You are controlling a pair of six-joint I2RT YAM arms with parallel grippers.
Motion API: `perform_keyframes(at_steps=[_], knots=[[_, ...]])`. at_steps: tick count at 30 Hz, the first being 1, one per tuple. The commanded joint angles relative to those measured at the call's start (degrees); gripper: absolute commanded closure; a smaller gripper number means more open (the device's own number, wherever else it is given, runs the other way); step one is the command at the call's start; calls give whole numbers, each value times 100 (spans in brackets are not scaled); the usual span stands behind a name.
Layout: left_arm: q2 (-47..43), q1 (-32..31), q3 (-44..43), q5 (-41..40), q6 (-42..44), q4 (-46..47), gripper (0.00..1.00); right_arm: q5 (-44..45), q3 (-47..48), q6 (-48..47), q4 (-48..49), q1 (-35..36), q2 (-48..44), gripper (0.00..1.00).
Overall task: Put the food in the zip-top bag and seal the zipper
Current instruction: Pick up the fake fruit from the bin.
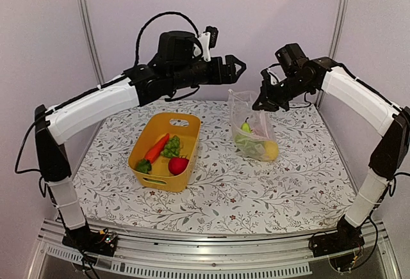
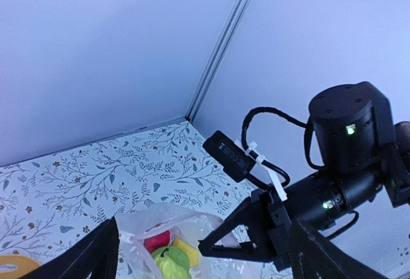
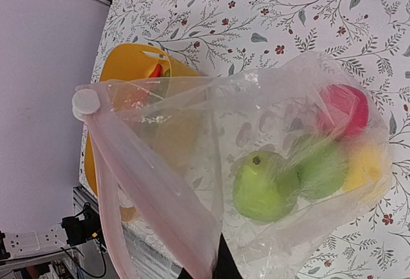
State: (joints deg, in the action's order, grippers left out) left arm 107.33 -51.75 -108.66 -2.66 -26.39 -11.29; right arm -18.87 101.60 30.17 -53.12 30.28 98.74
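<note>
The clear zip-top bag hangs upright right of centre, its lower end resting on the table. My right gripper is shut on its upper edge, with dark fingertips pinching the plastic. The zipper runs as a pinkish strip to a white slider. Food in the bag: a green pear, another green piece, a red piece and a yellow one. My left gripper hovers open just left of and above the bag's mouth, holding nothing.
A yellow basket stands left of the bag. It holds an orange carrot, green grapes, a red piece and a small green piece. Walls enclose the floral-patterned table at the back and on both sides.
</note>
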Motion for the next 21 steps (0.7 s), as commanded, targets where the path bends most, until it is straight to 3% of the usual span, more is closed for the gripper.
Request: perform_keyframes(at_steps=[1,5,11,15,21], knots=[[-1051,11,689,-657,563,-286,8,35,202,-56,-8,-322,-123,100],[-1827,294,1745,-1124,312,-995,4,216,422,-205,-143,-533,-147,100],[-2418,870,2886,-1163,-109,-1975,8,586,1001,-449,-563,-891,-119,100],[-2387,1131,3225,-1030,-407,-2437,11,848,827,-548,-492,-1100,-122,100],[-1905,1244,3165,-783,-557,-3108,15,555,301,-430,-122,-1054,-64,100]])
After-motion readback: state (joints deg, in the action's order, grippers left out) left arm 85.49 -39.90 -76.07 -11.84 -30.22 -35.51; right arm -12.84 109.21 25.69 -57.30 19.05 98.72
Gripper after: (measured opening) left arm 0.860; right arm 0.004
